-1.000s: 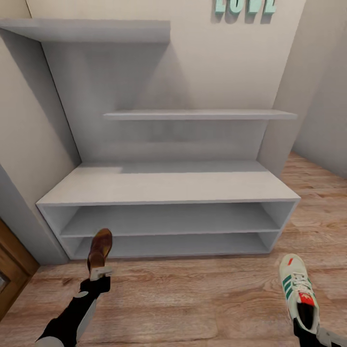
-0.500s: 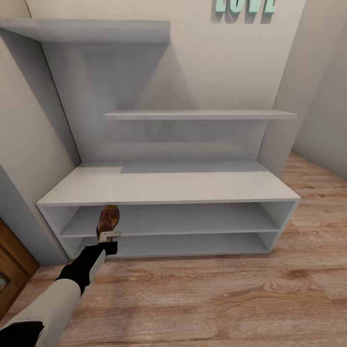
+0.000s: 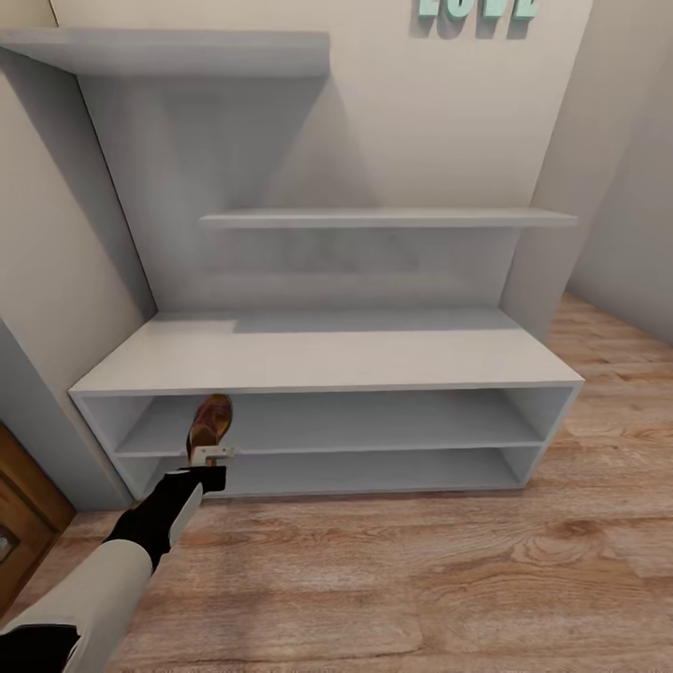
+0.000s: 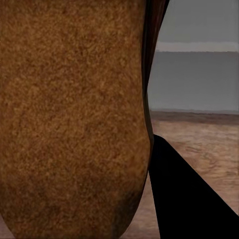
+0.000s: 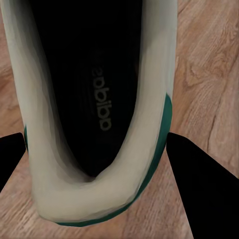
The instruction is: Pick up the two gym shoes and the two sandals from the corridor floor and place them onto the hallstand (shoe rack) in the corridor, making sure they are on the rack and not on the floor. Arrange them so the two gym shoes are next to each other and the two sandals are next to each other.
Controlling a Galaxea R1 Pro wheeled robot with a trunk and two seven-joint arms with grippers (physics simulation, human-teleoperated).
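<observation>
1. Up front in the head view, the left gripper (image 3: 207, 458) is closed on a brown sandal (image 3: 209, 422), held by its heel end with the toe pointing toward the shoe rack (image 3: 327, 360)
2. From that view the sandal sits in front of the left end of the rack's upper open shelf, just below the edge of the bench top; whether it touches the shelf board I cannot tell
3. Seen from the left wrist, the sandal (image 4: 72, 114) is a broad grainy tan surface very close to the lens, with a dark finger (image 4: 186, 199) beside it, and a strip of grey rack (image 4: 199, 74) and wood floor (image 4: 199, 134) behind
4. Over on the right wrist view, a white gym shoe (image 5: 94, 119) with a teal sole edge is seen from its heel, its dark opening facing the camera
5. The right gripper (image 5: 94, 164) has its dark fingers (image 5: 199, 189) on either side of the heel and appears clamped on it, with the plank floor (image 5: 209, 74) behind
6. Above the bench, the head view shows two staggered grey shelves and teal wall letters (image 3: 477, 9)
</observation>
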